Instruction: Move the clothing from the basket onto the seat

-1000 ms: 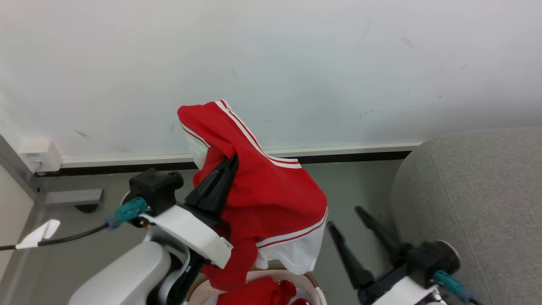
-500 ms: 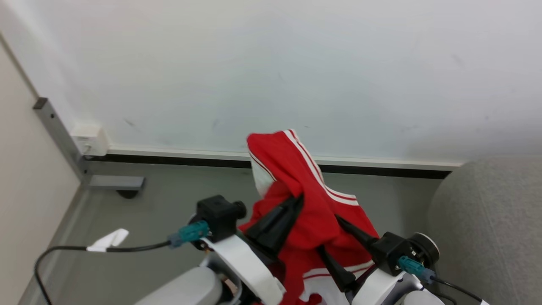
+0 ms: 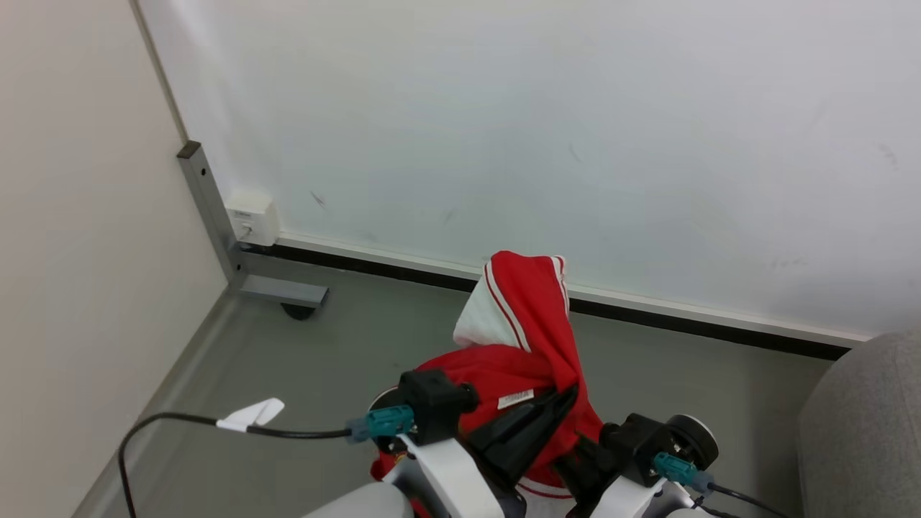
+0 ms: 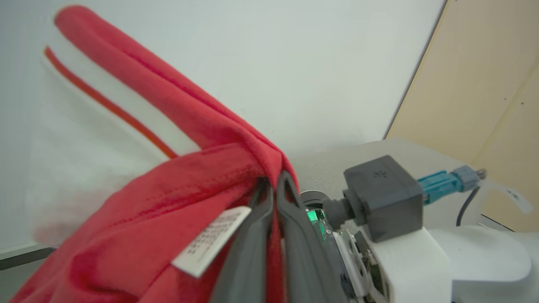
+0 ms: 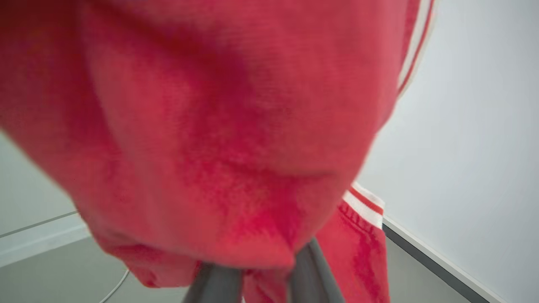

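The red clothing [image 3: 529, 324] with white stripes hangs bunched in the air in front of the wall. My left gripper [image 3: 565, 399] is shut on it, and the left wrist view shows the two fingers [image 4: 294, 235] pressed together on a red fold [image 4: 168, 189] beside a white label [image 4: 210, 242]. My right gripper [image 3: 586, 450] is pushed into the cloth from the right. Its fingers [image 5: 309, 273] draw together with red cloth [image 5: 236, 139] between and over them, hiding the tips. A corner of the grey seat [image 3: 863, 439] shows at the lower right. The basket is out of view.
A white wall [image 3: 547, 129] with a dark skirting strip runs behind the clothing, above grey floor [image 3: 345, 345]. At the left stand a beige panel [image 3: 79, 237], a metal post [image 3: 209, 208] with a white socket box [image 3: 252, 216], and a black cable [image 3: 180, 421] trailing from my left wrist.
The camera has swung, putting the basket out of view. My right gripper, open and apart from the clothing a second ago, has moved into the cloth and is closing on it. The left grip has held.
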Motion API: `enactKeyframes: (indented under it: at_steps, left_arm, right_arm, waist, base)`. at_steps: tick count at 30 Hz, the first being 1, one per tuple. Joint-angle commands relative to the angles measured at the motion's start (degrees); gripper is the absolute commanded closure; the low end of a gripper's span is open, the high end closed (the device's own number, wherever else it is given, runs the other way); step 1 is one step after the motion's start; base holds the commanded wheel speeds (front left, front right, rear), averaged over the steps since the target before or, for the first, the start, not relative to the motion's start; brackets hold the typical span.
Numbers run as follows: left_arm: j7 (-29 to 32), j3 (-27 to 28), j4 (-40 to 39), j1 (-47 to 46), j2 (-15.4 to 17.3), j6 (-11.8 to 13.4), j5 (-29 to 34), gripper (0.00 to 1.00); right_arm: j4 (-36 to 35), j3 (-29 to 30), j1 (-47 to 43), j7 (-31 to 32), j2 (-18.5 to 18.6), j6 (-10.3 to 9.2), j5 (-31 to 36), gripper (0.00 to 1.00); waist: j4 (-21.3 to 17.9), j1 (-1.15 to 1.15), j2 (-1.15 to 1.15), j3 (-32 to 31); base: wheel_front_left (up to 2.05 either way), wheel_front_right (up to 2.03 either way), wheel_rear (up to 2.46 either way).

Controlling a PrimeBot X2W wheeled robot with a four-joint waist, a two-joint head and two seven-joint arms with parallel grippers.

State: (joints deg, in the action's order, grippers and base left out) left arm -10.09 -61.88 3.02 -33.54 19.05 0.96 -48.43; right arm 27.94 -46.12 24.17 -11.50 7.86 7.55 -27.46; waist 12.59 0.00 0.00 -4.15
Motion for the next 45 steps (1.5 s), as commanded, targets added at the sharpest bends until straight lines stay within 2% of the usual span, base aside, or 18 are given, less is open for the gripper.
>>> enactKeyframes:
  at_steps: [1, 8, 15, 16, 17, 18, 24, 33, 34, 45]
  left_arm:
    - [-0.05, 0.21, 0.13, 0.64, 0.42, 0.11, -0.58, 1.00]
    - [-1.69, 3.31, 0.93, 1.46, 2.10, 2.92, -1.38, 1.00]
    - [-2.41, 4.01, 1.23, 2.34, 3.06, 3.56, -1.14, 1.00]
    - [-2.56, 4.08, 1.28, 2.46, 2.95, 3.63, -1.22, 0.87]
    - [-2.70, 4.10, 1.23, 2.57, 2.79, 3.52, -1.45, 0.55]
    - [-2.77, 4.12, 1.25, 2.71, 2.75, 3.46, -1.55, 0.00]
    - [-3.40, 4.79, 0.35, 3.46, 3.64, 3.50, -1.61, 0.00]
    - [-4.21, 5.69, -1.41, 3.50, 4.37, 4.98, 0.53, 0.00]
    - [-4.21, 5.69, -1.41, 3.50, 4.37, 4.98, 0.53, 0.00]
    - [-4.89, 6.15, -2.12, 2.92, 4.74, 4.51, 4.82, 0.00]
  right_arm:
    - [0.48, -0.30, 0.73, -0.76, 0.24, -0.12, -0.65, 1.00]
    - [0.28, 3.05, -0.31, -3.03, -0.07, -0.12, -3.71, 1.00]
    - [-3.38, 8.10, -3.15, -3.71, -0.32, -0.12, -6.50, 1.00]
    - [-3.82, 8.86, -3.60, -3.70, -0.49, -0.12, -6.91, 1.00]
    - [-4.25, 9.58, -3.93, -3.71, -0.59, -0.12, -7.16, 1.00]
    - [-4.72, 10.11, -4.13, -3.72, -0.58, -0.12, -7.33, 1.00]
    - [-7.66, 13.53, -4.54, -3.72, -0.16, -0.12, -6.81, 1.00]
    - [-11.80, 22.01, -4.54, -3.72, 0.47, -0.12, -5.15, 1.00]
    - [-11.80, 22.01, -4.54, -3.72, 0.47, -0.12, -5.15, 1.00]
    - [-16.73, 26.99, -8.91, -3.73, -0.19, -0.12, -3.60, 1.00]
  waist:
    - [0.51, 0.00, 0.00, -0.14]
    - [-0.23, 0.00, 0.00, 0.44]
    - [-1.68, 0.00, 0.00, 1.16]
    - [-1.90, 0.00, 0.00, 1.28]
    - [-2.16, 0.00, 0.00, 1.42]
    - [-2.51, 0.00, 0.00, 1.60]
    - [-6.20, 0.00, 0.00, 2.89]
    - [-16.33, 0.00, 0.00, 6.34]
    - [-16.33, 0.00, 0.00, 6.34]
    - [-30.46, 0.00, 0.00, 8.31]
  base:
    - [0.00, 0.00, 0.00]
    - [0.00, 0.00, 0.00]
    - [0.00, 0.00, 0.00]
    - [0.00, 0.00, 0.00]
    - [0.00, 0.00, 0.00]
    - [0.00, 0.00, 0.00]
    - [0.00, 0.00, 0.00]
    - [0.00, 0.00, 0.00]
    - [0.00, 0.00, 0.00]
    - [0.00, 0.00, 0.00]
